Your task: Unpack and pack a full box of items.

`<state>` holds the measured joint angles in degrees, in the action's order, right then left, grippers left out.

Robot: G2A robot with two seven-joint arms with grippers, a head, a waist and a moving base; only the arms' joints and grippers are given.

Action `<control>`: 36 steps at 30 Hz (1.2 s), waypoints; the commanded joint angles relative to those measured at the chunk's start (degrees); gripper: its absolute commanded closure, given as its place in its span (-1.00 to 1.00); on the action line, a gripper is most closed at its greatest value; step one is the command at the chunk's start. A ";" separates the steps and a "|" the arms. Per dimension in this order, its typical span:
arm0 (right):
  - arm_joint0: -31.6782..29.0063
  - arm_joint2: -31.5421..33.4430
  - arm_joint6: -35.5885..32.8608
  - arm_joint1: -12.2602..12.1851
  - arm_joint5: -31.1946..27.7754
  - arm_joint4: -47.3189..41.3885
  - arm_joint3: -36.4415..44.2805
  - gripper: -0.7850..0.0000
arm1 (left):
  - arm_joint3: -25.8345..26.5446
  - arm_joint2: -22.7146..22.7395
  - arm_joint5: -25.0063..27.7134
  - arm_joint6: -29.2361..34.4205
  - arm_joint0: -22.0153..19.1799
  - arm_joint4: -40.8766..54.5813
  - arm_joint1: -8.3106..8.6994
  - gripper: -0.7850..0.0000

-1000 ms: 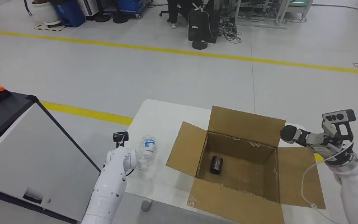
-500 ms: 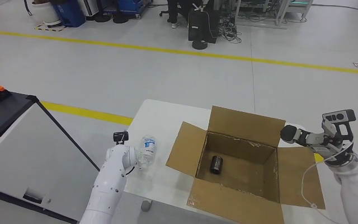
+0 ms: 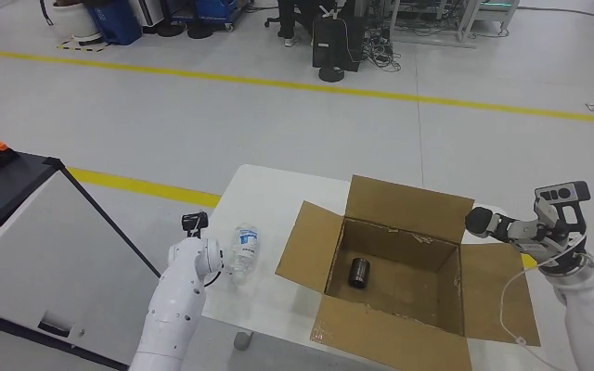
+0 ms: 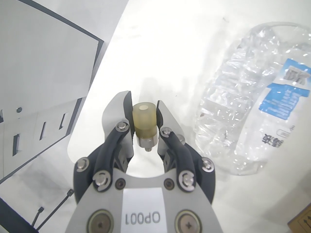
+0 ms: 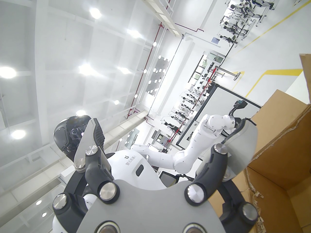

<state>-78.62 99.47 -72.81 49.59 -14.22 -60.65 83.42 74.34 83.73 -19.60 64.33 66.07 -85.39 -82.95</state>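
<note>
On the white table (image 3: 264, 199), a clear water bottle (image 3: 245, 249) is lying on its side just off the robot's-left flap of the open cardboard box (image 3: 408, 206), and there's one dark can (image 3: 359, 272) lying on the box floor. The left gripper (image 4: 142, 98) sits just beside the bottle without touching it, fingers pinched in close and gripping a small yellowish cylinder with a metal end. Over by the box's right flap, the right gripper (image 5: 170, 124) points up at the ceiling, fingers spread wide and empty.
</note>
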 commanded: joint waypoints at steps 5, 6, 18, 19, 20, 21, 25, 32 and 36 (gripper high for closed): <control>0.00 0.00 0.00 0.00 0.00 0.00 0.00 -1.00 | 11.35 2.43 5.37 2.20 4.16 5.53 0.44 1.00; 0.00 0.00 0.00 0.00 0.00 0.00 0.00 -1.00 | 13.05 2.84 6.03 2.30 4.86 6.24 0.51 1.00; 0.00 0.00 0.00 0.00 0.00 0.00 0.00 -1.00 | 33.92 7.31 15.89 -0.59 15.32 19.05 1.40 1.00; 0.00 0.00 0.00 0.00 0.00 0.00 0.00 -1.00 | 33.92 7.31 15.89 -0.59 15.32 19.05 1.40 1.00; 0.00 0.00 0.00 0.00 0.00 0.00 0.00 -1.00 | 33.92 7.31 15.89 -0.59 15.32 19.05 1.40 1.00; 0.00 0.00 0.00 0.00 0.00 0.00 0.00 -1.00 | 33.92 7.31 15.89 -0.59 15.32 19.05 1.40 1.00; 0.00 0.00 0.00 0.00 0.00 0.00 0.00 -1.00 | 33.92 7.31 15.89 -0.59 15.32 19.05 1.40 1.00; 0.00 0.00 0.00 0.00 0.00 0.00 0.00 -1.00 | 33.92 7.31 15.89 -0.59 15.32 19.05 1.40 1.00; 0.00 0.00 0.00 0.00 0.00 0.00 0.00 -1.00 | 33.92 7.31 15.89 -0.59 15.32 19.05 1.40 1.00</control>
<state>-78.62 99.47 -72.81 49.59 -14.22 -60.65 83.42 108.26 91.04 -3.71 63.75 81.39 -66.34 -81.55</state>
